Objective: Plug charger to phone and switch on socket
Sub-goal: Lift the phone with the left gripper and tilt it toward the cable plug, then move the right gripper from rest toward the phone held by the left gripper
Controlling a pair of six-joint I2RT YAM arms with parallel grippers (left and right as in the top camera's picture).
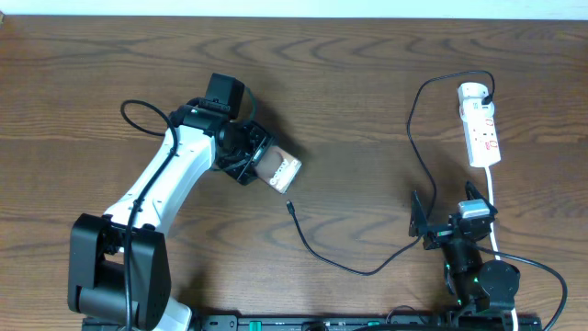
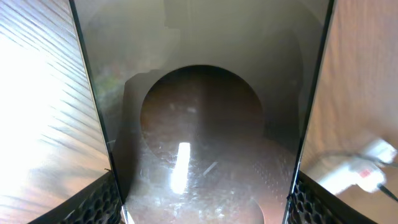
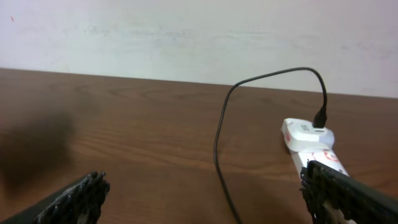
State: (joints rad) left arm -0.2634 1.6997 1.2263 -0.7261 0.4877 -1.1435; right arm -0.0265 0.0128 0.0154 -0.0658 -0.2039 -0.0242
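Just below phone (image 1: 278, 169) edge, charger tip (image 1: 290, 208), apart.

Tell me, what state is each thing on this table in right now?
phone: gripped in the left tool, charger not connected.
charger: plugged into the socket, free tip lying loose, apart from the phone.
socket: lying flat; whether it is switched on cannot be told.
left tool: closed on the phone.
right tool: wide open, empty.

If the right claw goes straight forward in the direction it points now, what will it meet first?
Most likely the charger cable, lying on the table just ahead of the open right claw. The socket lies further on, slightly to the right. Depth is unclear.
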